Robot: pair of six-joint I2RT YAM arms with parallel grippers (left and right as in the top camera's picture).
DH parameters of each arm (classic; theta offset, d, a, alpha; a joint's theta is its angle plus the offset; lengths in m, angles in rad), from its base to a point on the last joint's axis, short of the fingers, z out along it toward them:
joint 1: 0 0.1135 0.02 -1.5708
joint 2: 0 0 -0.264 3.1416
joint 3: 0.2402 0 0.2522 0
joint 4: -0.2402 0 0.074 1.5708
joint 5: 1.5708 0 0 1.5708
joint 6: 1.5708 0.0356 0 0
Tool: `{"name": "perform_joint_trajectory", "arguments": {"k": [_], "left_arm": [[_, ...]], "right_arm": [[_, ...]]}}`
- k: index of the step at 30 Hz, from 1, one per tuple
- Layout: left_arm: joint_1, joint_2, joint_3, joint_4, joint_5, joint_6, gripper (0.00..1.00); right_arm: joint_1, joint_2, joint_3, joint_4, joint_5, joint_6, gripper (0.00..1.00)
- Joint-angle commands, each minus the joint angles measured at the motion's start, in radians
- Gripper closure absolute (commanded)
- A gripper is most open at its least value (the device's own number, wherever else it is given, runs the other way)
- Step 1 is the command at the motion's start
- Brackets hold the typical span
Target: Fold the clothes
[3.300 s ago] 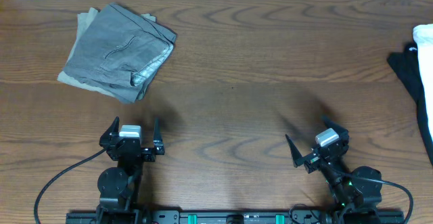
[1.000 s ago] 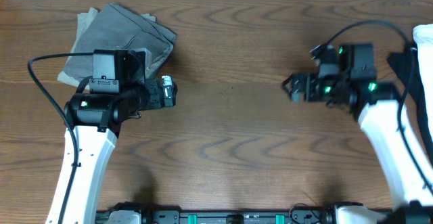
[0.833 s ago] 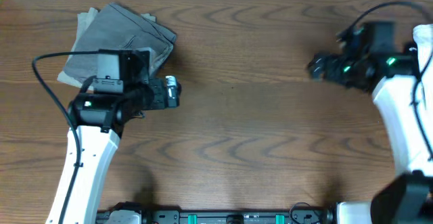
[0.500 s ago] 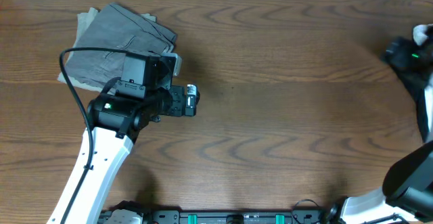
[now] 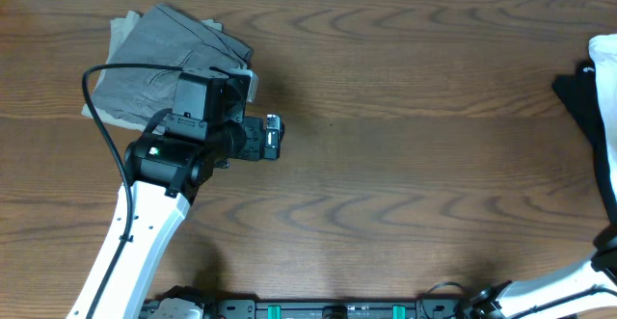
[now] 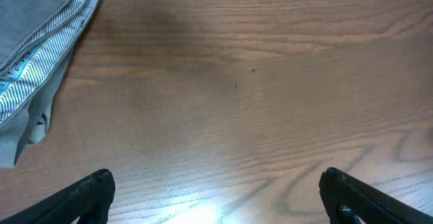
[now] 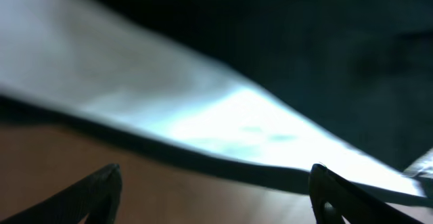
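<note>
The left claw hangs wide open and empty over bare counter, beside a folded grey garment. It is well apart from the black T-shirt, which lies at the counter's right edge. The right claw, jaws spread and empty, hovers close over that T-shirt and a white cloth, both blurred.

On the bench, folded trousers lie at the upper left of the frame with the left end effector just to their right, while the T-shirt and a cloth lie touching at the far right edge, the T-shirt on the left.
</note>
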Motion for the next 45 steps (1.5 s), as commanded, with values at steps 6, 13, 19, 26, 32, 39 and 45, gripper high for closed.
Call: {"name": "perform_joint_trajectory", "arguments": {"k": [6,13,19,26,32,39,45], "left_arm": [[-0.004,-0.001,0.022,0.007,-0.009,0.017,0.02],[-0.004,-0.001,0.022,0.035,-0.009,0.017,0.02],[-0.004,-0.001,0.022,0.034,-0.008,0.017,0.02],[-0.004,-0.001,0.022,0.034,-0.008,0.017,0.02],[-0.004,-0.001,0.022,0.034,-0.008,0.017,0.02],[-0.004,0.003,0.022,0.041,-0.008,0.016,0.02],[-0.004,0.003,0.022,0.038,-0.008,0.017,0.02]], "right_arm": [[-0.189,0.002,0.015,0.006,-0.114,0.016,0.24],[-0.124,0.038,0.014,0.119,-0.230,-0.138,0.24],[-0.039,0.099,0.014,0.254,-0.310,-0.369,0.17],[-0.006,0.150,0.014,0.318,-0.243,-0.397,0.20],[-0.011,0.156,0.014,0.339,-0.136,-0.396,0.25],[-0.013,0.203,0.013,0.328,-0.034,-0.396,0.39],[-0.026,0.204,0.013,0.344,-0.028,-0.385,0.57]]}}
